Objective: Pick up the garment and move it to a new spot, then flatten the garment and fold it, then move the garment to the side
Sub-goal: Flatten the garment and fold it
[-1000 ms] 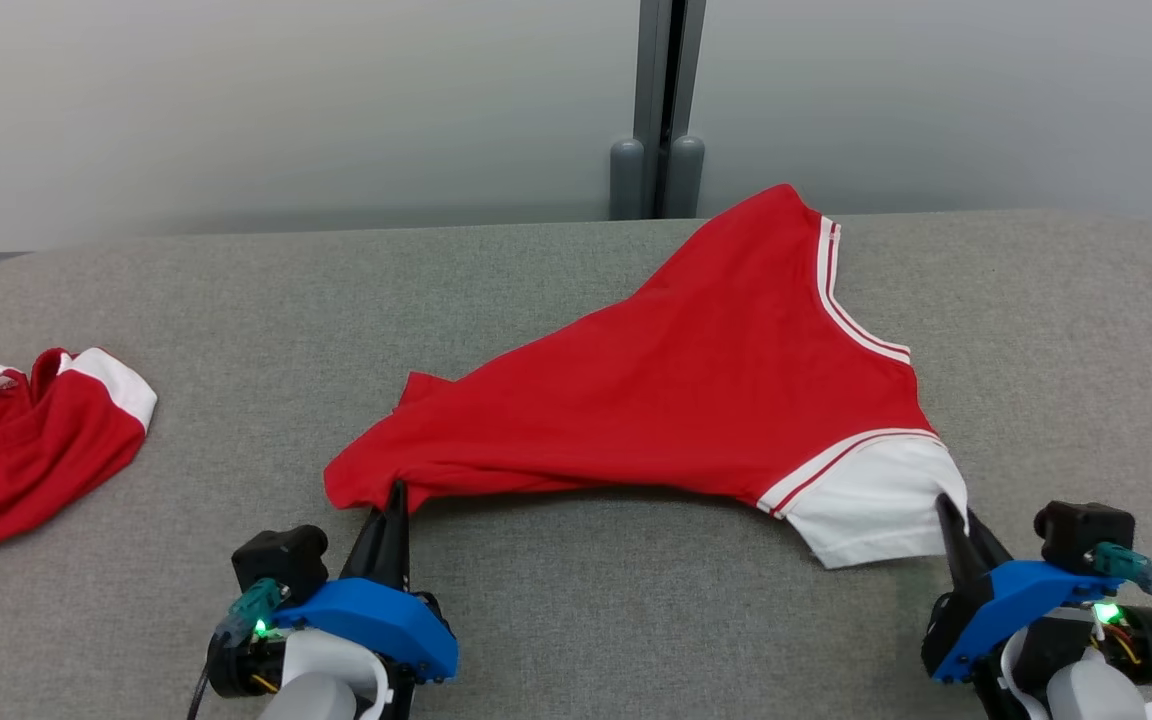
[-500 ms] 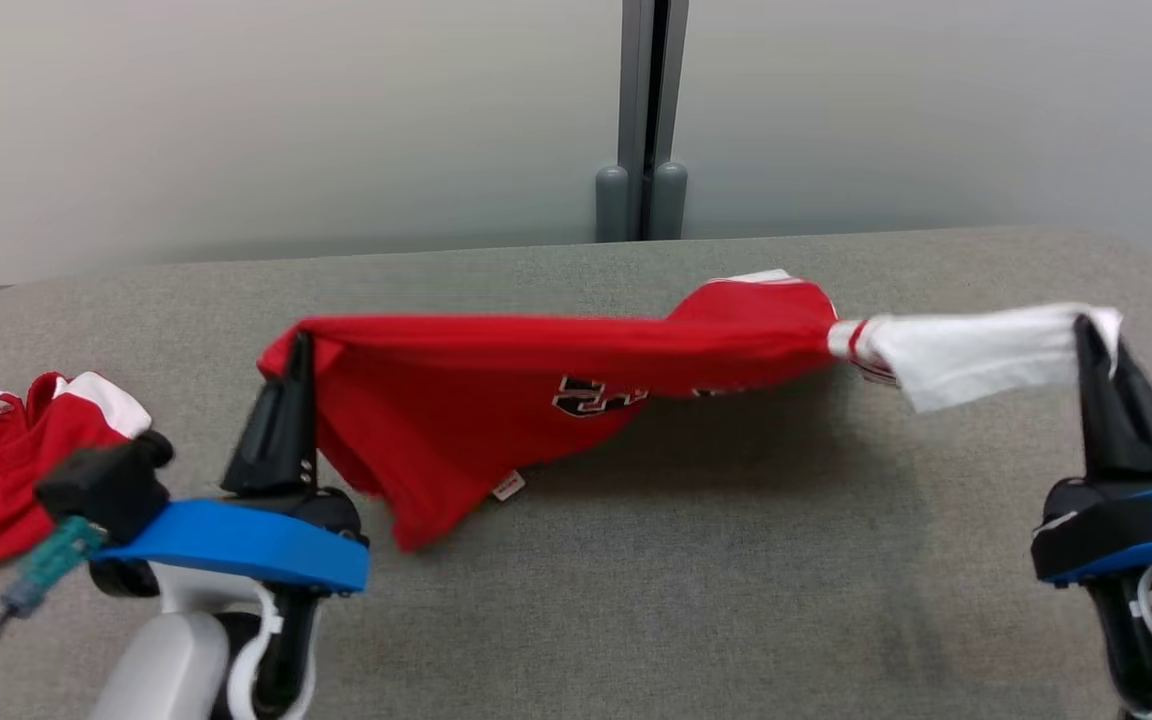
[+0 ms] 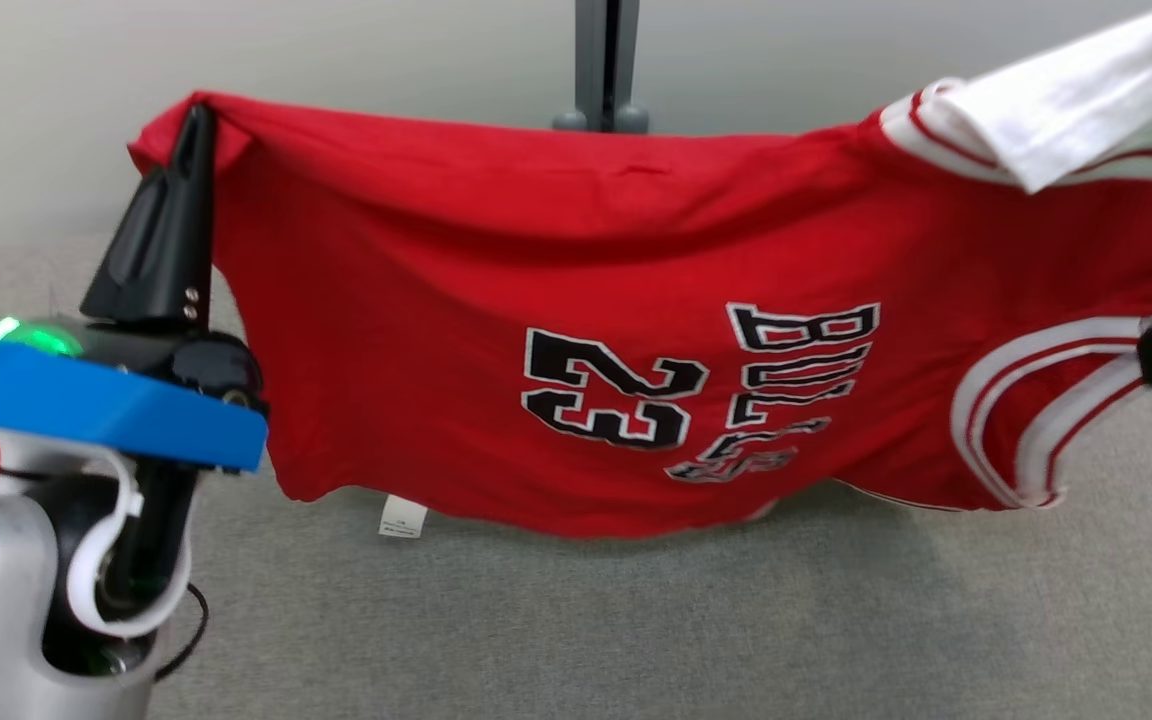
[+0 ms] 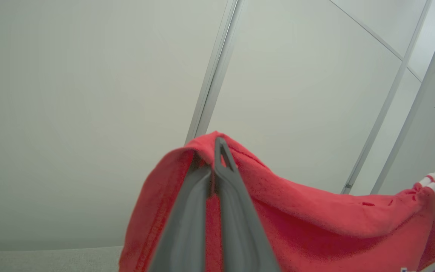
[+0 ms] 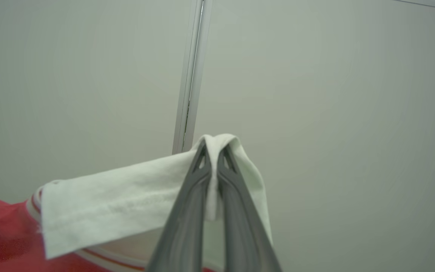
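The red garment (image 3: 636,300) hangs in the air, stretched wide between the two arms, its printed side (number and lettering turned sideways) facing the head camera. A small white label (image 3: 403,517) dangles at its lower edge, just above the grey table (image 3: 636,620); whether the hem brushes the table I cannot tell. The left gripper (image 4: 217,142) is clenched on a red corner of the cloth, and the right gripper (image 5: 212,146) is clamped on the white sleeve (image 5: 127,204). This looks like the first step, the lift and carry to a new spot, with flattening and folding not yet begun. The next move likely calls for carrying the cloth over the chosen spot with the arms well apart, then lowering the hanging edge first so that it lies down smooth.
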